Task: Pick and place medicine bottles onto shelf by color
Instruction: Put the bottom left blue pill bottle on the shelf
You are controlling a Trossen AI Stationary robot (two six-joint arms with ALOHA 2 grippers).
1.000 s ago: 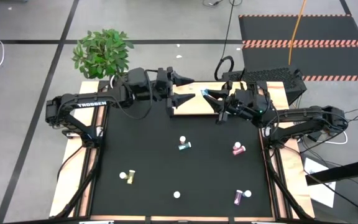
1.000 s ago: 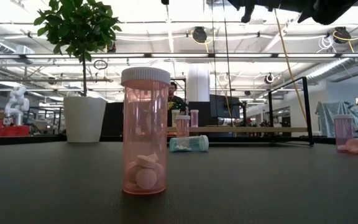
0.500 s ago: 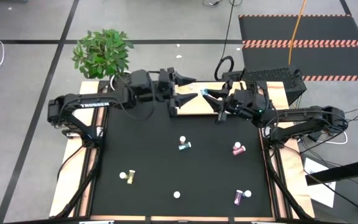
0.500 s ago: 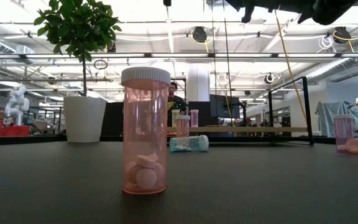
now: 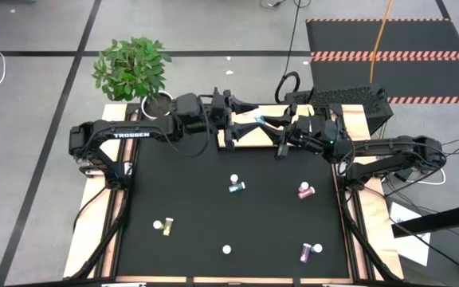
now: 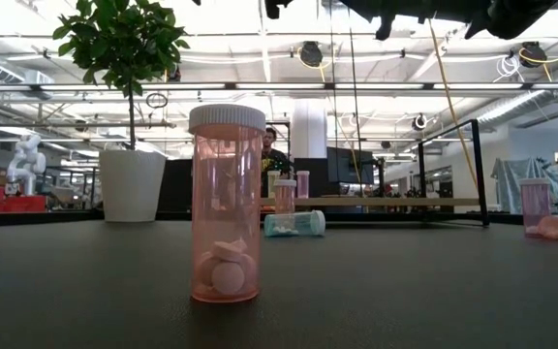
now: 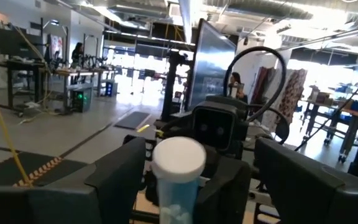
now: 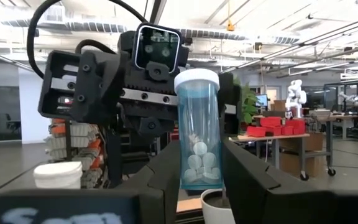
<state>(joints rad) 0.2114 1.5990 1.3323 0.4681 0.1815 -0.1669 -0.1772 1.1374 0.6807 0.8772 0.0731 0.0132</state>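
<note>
My right gripper (image 5: 272, 126) is shut on a teal-blue bottle (image 8: 196, 127) with a white cap, held above the light-wood shelf (image 5: 253, 137) at the table's far edge. My left gripper (image 5: 241, 119) faces it, open wide. Its fingers (image 7: 114, 180) stand on either side of the bottle's white cap (image 7: 179, 158) without touching it. Loose bottles rest on the black mat: a teal one lying (image 5: 236, 185), a magenta one (image 5: 305, 190), a yellow-green one (image 5: 164, 226), a purple one (image 5: 309, 253), and a pink one standing upright (image 6: 227, 204). My right gripper pinches the teal-blue bottle's lower body (image 8: 197, 177) between its two fingers. The fingers come about level from the table's right. The cap end (image 8: 196, 78) sticks up free. The bottle is lifted clear above the shelf.
A potted plant (image 5: 131, 68) stands at the far left corner by the left arm. A lone white cap or bottle (image 5: 227, 249) sits near the front edge. The black mat (image 5: 198, 191) is bare between the scattered bottles.
My left gripper has gone toward the table's right edge, up to the bottle in my right gripper; its open fingers now stand around the cap. My right gripper and the bottle have kept still.
</note>
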